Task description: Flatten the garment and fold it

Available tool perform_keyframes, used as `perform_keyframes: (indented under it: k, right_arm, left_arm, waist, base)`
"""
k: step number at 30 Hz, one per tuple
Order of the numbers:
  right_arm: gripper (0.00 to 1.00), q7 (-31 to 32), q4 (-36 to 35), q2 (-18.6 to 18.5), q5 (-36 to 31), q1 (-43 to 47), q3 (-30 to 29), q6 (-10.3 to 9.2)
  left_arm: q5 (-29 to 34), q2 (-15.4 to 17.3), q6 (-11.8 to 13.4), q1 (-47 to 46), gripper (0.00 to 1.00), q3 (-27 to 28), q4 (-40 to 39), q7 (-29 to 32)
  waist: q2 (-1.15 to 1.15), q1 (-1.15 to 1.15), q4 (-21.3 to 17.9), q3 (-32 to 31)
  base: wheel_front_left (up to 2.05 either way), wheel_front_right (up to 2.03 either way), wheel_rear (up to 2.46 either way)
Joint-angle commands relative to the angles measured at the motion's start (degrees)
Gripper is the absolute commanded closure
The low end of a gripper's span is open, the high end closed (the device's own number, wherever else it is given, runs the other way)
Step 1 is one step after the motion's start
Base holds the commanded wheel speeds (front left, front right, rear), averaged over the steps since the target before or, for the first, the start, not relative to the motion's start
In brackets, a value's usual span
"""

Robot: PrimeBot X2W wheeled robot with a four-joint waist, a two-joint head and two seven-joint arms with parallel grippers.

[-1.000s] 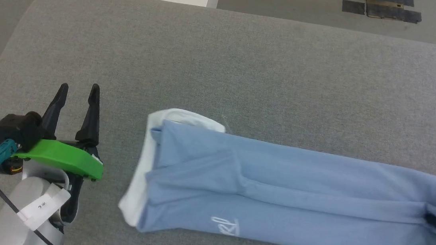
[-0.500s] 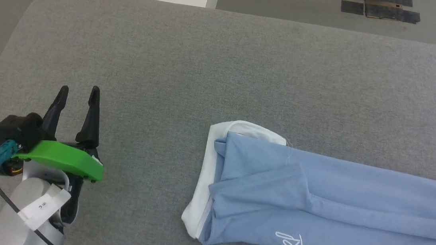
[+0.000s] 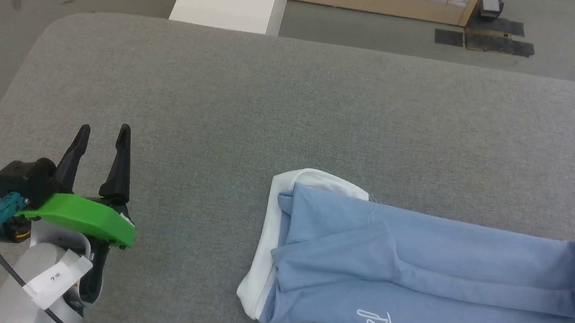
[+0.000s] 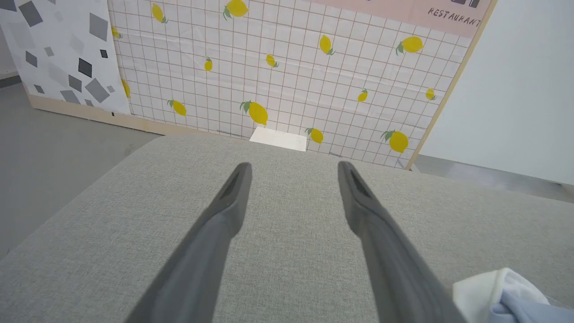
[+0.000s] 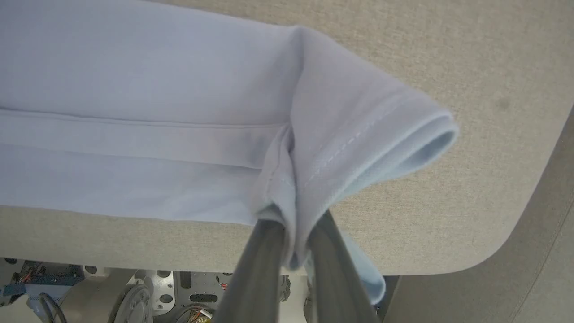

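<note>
Shifted toward the right of the head view over the last second: the garment (image 3: 412, 295), so that its white collar (image 3: 262, 254) is now well apart from the left gripper (image 3: 104, 129). Some camera tilt is also noted, as the tabletop (image 3: 272, 102) far edge sits lower in frame.

- Garment is laid as a long narrow band across the lower right of the head view, collar at its left end, logo (image 3: 373, 322) near the lower edge.
- Right gripper (image 5: 296, 233) is clamped on the hem end, with cloth bunched between its fingers at bottom centre of the right wrist view, close to the tabletop's rounded corner.
- Left gripper is held with fingers apart and empty, over bare tabletop at lower left.

Progress, as judged: the lengthwise folds appear made. A raised ridge along the middle is yet to be smoothed. The crosswise fold, hem toward collar, is not yet made.
</note>
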Motion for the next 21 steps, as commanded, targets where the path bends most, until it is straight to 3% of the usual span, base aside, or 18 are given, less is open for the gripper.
perform_keyframes:
  k: [1,10,21]
  right_arm:
    - [1.0,1.39,-2.39,0.98,1.93,0.02,2.22,-0.09]
    - [1.0,0.73,-6.37,5.06,8.85,-1.88,14.99,-0.09]
    - [1.0,-11.67,1.81,10.72,13.55,-8.38,29.05,-0.09]
  left_arm:
    - [-0.27,0.17,0.42,0.73,0.0,-0.04,0.05,0.03]
    - [-0.86,0.46,0.93,2.06,0.0,-0.11,-0.76,0.66]
    - [-1.62,0.55,1.51,3.3,0.0,-0.23,-1.81,1.08]
  waist:
    - [0.0,0.0,-0.24,-0.96]
    - [0.0,0.0,-0.17,-2.39]
    - [0.0,0.0,1.93,-2.73]
  base:
    - [0.0,0.0,0.0]
    - [0.0,0.0,0.0]
    - [0.0,0.0,0.0]
